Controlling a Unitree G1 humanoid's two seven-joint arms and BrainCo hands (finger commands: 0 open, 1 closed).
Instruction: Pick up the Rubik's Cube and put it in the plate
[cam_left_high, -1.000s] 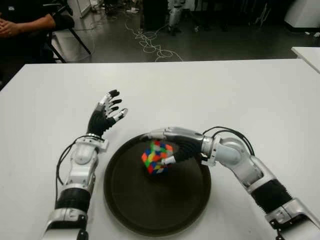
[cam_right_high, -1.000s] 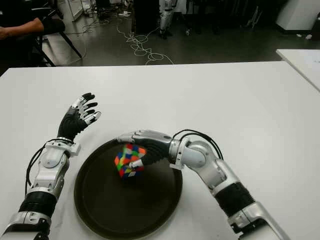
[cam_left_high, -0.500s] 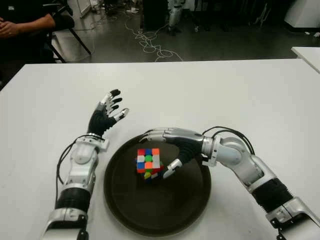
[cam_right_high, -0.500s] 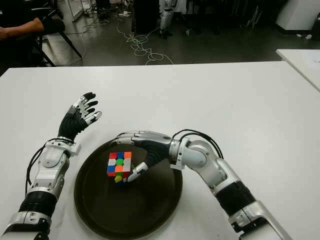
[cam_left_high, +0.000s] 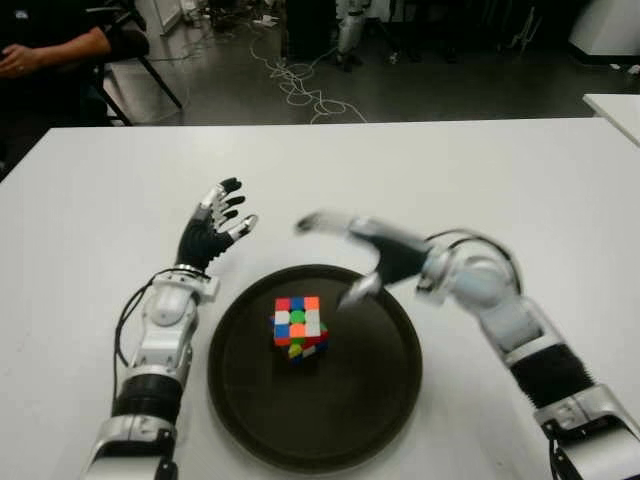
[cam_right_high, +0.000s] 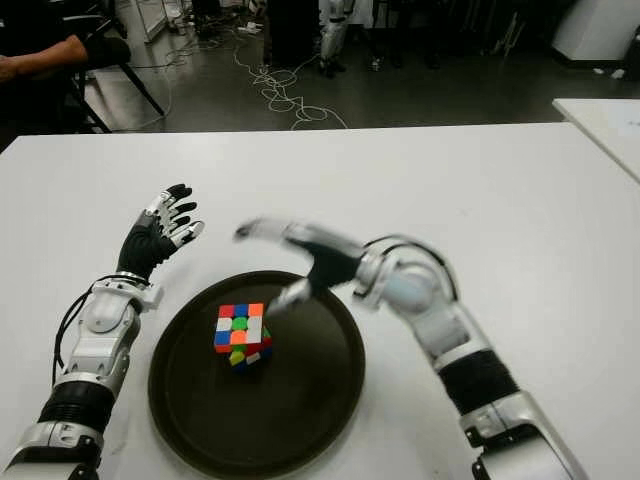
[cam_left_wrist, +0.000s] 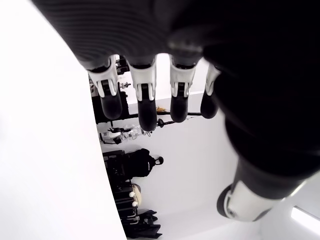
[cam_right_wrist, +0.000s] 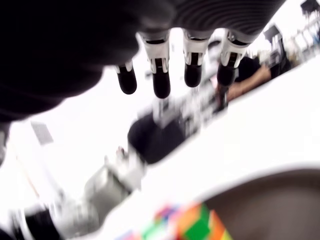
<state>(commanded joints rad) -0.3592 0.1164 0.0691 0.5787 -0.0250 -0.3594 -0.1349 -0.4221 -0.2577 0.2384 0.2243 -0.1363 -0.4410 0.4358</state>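
The Rubik's Cube stands free inside the dark round plate, left of the plate's middle. Its top edge also shows in the right wrist view as the cube. My right hand hovers above the plate's far rim, fingers spread, holding nothing, blurred by motion. My left hand shows to the left of the plate, raised off the white table, fingers spread and empty.
A seated person is at the far left beyond the table. Cables lie on the floor behind the table. Another white table's corner shows at the far right.
My right hand let go of the cube, opened, then lifted up and back toward the plate's far rim. The cube settled in the plate. The left hand stayed still.
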